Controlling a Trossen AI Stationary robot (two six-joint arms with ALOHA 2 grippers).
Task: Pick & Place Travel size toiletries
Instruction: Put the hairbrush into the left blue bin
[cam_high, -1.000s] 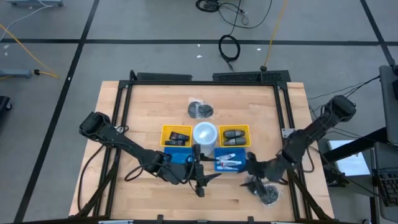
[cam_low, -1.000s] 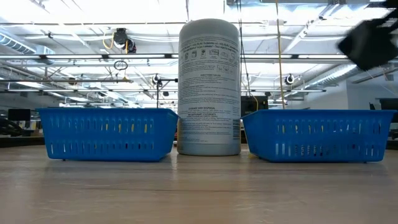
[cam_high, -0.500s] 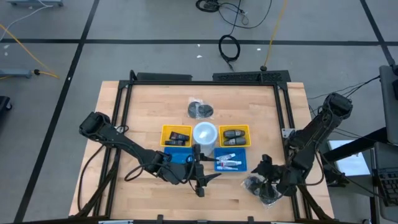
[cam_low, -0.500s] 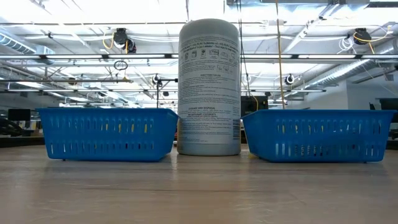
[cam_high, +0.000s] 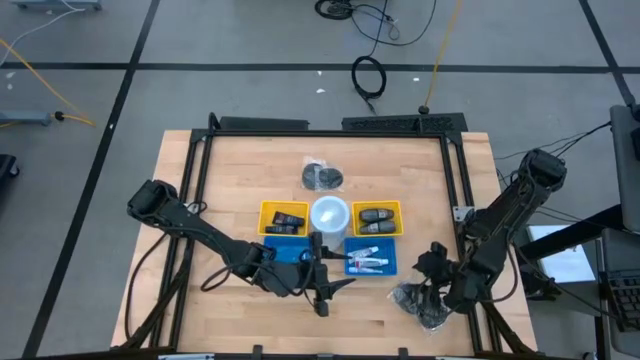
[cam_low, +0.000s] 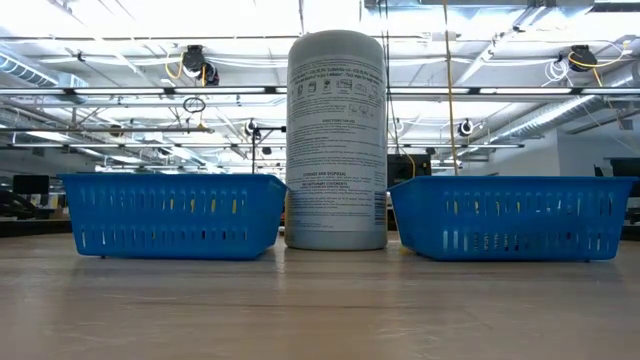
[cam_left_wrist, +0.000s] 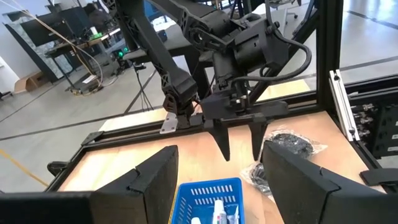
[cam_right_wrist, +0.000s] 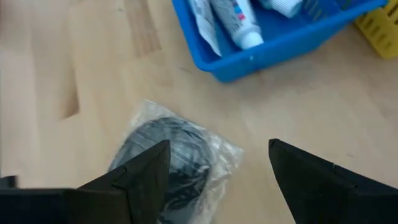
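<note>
High view: on the wooden table (cam_high: 220, 180), lower centre, the toiletry tubes (cam_high: 366, 262) lie left-right in the right blue basket (cam_high: 390, 262), a bagged black coil (cam_high: 424, 304) lower right beneath the spread right gripper (cam_high: 434, 262); the left gripper (cam_high: 322, 287) is spread too.

Both arms are matte black, built of tubular links with bulbous joint housings. Black cables loop along the right arm's wrist. The right gripper (cam_left_wrist: 239, 140) carries two tapered, pointed black fingers (cam_left_wrist: 221, 138) on a flat crossbar.
</note>
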